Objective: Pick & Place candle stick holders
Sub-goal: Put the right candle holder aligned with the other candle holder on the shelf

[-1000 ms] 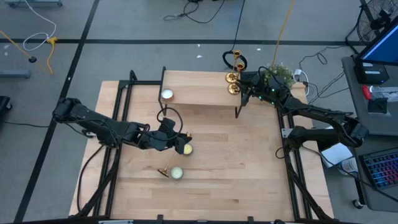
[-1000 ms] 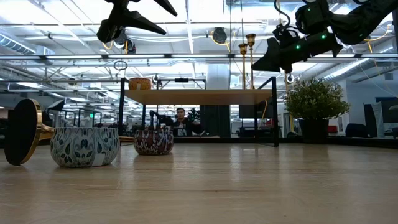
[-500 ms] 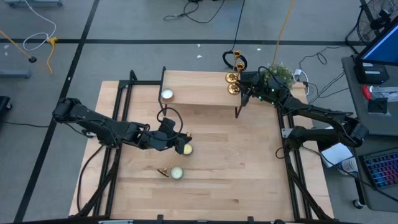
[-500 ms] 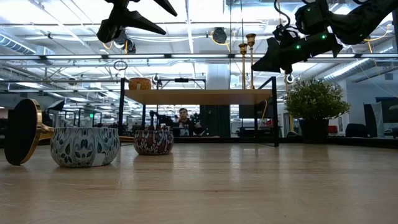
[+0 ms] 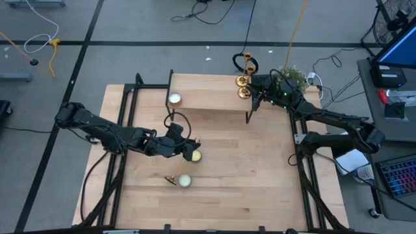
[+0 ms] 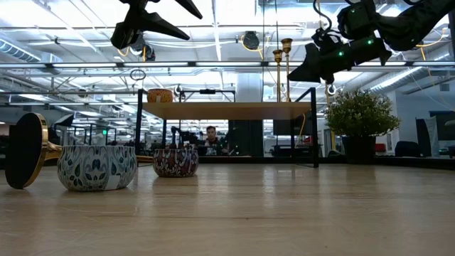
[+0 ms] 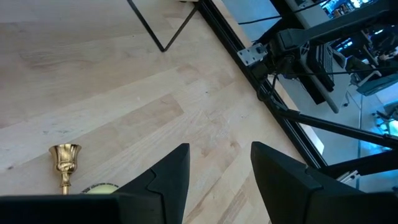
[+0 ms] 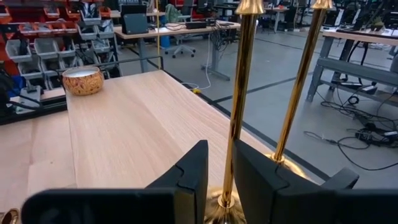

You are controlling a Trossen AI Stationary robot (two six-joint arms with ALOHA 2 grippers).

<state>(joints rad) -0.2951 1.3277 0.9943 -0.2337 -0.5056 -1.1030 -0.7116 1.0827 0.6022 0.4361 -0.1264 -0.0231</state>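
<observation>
Bright even overhead lighting, glaring ceiling lights point(image 6: 234, 14) in low view, soft shadows, sharp focus

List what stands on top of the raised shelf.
On the shelf: two upright gold candlesticks at its right end, one between the right tool's fingers, and a small candle bowl at the left. The tool hides part of the bases.

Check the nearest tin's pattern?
Tin: white with dark blue-green floral print. Low view shows it best.
</observation>
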